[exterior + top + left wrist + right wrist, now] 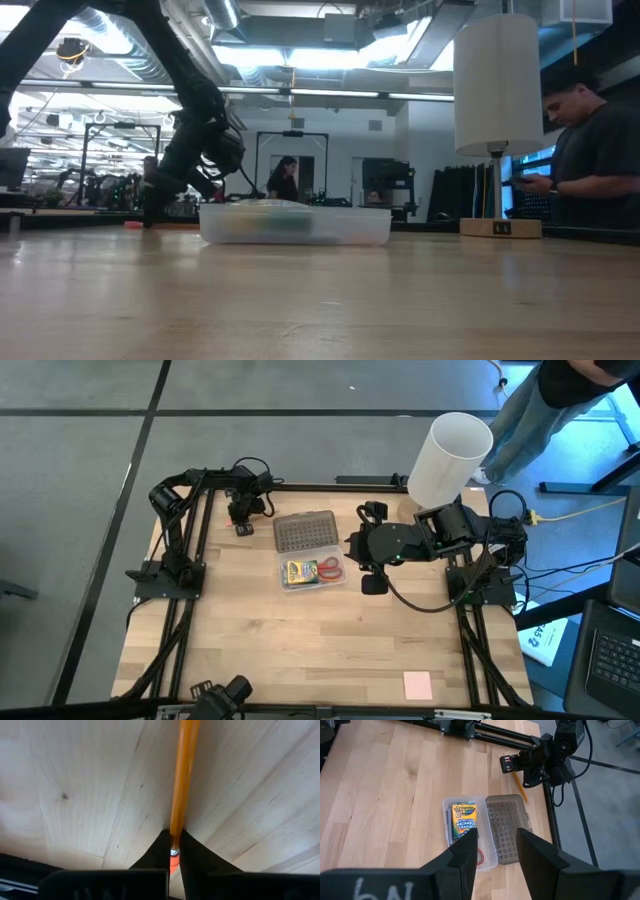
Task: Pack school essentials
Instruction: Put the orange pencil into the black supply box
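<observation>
Left tool (174, 851) is down at the far left corner of the table (330, 635), pinched narrow around the eraser end of an orange pencil (183, 775) that's lying flat on the wood. That thing is going to be light and stiff, but thin and round, so I'd guess it wants to roll or pivot if it's only held by the tip. A grip nearer the middle would probably swing less on the way over.

Right tool (496, 842) hangs above the case (312, 573) with its fingers partly open, holding nothing. The case sits mid-table, lid (305, 531) flopped open toward the back. Inside I can make out the crayon box (464, 818) and the red-handled scissors (329, 569).

The pink pad (417, 683) is well apart from all that, near the front edge on the right. Flat and thin, so probably awkward to get fingers under; an edge grab looks like the way.
</observation>
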Tool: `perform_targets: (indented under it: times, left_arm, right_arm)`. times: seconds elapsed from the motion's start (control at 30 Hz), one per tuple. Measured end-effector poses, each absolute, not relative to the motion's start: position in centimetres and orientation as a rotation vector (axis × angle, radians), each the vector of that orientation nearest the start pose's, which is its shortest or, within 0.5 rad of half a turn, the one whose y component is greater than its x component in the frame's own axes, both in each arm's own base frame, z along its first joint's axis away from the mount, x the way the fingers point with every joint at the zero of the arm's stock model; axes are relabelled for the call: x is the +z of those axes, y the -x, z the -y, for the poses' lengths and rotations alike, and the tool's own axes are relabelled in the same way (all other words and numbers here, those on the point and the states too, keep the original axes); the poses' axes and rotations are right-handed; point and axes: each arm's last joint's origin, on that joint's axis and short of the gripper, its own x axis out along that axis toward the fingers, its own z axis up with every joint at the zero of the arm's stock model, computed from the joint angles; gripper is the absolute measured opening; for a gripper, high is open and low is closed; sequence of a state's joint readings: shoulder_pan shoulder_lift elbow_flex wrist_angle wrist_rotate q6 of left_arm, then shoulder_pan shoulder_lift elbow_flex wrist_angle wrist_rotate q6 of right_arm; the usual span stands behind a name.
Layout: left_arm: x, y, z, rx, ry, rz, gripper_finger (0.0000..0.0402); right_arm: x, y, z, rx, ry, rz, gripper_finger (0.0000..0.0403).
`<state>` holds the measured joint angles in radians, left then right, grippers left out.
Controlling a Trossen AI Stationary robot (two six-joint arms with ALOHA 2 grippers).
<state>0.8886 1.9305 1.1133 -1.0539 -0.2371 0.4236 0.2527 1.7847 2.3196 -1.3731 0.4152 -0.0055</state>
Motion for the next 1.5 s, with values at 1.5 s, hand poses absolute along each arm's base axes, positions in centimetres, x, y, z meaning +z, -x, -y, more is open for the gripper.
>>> perform_targets:
  times: [1.5]
  left_arm:
    - [25.4,-18.3,-14.1,0.619,0.199,-1.597,0.0001]
  right_arm:
    - [46.2,-30.5,-6.7,-0.175,0.260,-0.885,0.0136]
